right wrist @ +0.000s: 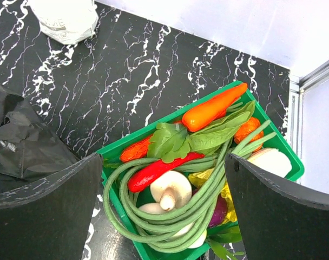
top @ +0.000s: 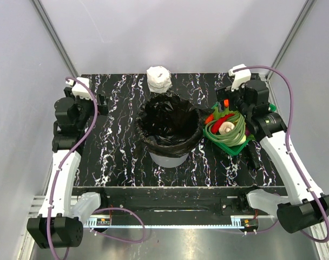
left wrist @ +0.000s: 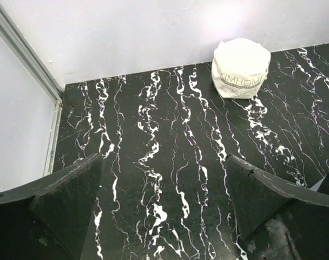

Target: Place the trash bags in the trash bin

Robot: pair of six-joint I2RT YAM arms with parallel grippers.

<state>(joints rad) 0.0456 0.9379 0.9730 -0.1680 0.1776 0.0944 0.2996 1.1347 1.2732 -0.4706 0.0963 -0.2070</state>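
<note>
The light-grey trash bin [top: 168, 158] stands mid-table. A glossy black trash bag [top: 168, 122] lines it, with its rim folded out over the bin's edge. In the right wrist view a crinkled part of that bag [right wrist: 24, 146] shows at the left. My left gripper [top: 99, 102] is at the table's back left and stands open over bare marbled tabletop [left wrist: 163, 162], holding nothing. Over the green basket my right gripper [top: 228, 100] hangs open, with only vegetables showing between its fingers [right wrist: 163, 160].
A small white wrapped roll [top: 158, 78] [left wrist: 240, 67] [right wrist: 64, 19] sits at the back edge behind the bin. The green basket [top: 234, 150] [right wrist: 170, 122] of vegetables stands right of the bin. Walls and metal posts close in the back and sides.
</note>
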